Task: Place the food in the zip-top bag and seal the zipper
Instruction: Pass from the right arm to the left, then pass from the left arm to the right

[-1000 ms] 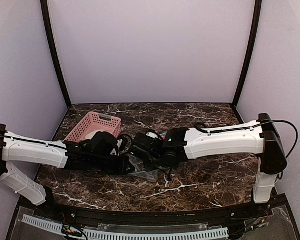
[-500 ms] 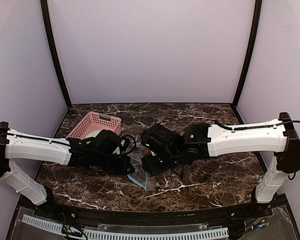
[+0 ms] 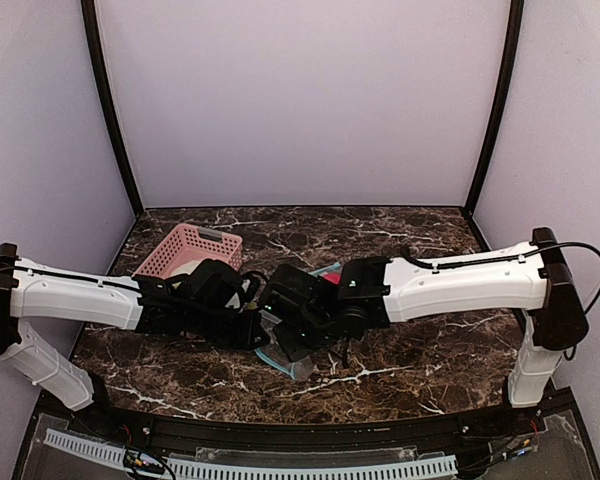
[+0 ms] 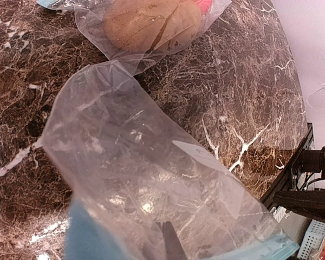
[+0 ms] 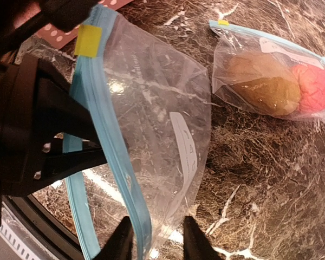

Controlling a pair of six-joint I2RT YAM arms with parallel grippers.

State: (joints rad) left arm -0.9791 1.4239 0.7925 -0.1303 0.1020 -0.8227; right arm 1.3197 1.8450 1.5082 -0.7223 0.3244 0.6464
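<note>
1. Two arms meet at mid-table in the top view, the left arm (image 3: 75,297) and the right arm (image 3: 460,285). Their wrists cover most of the empty bag (image 3: 292,365). A pink basket (image 3: 188,246) sits far left on the marble table (image 3: 410,365).
2. Left wrist view: the empty bag's film fills the foreground. Just beyond it, a second bag (image 4: 92,27) holds the bun (image 4: 151,21) and red ball (image 4: 207,5).
3. Right wrist view: the left gripper (image 5: 95,150) reaches into the empty bag's open mouth, behind one blue zipper edge. The right gripper (image 5: 157,230) stands partly spread astride that edge.

Empty zip-top bag (image 4: 151,162) cut off below
</note>
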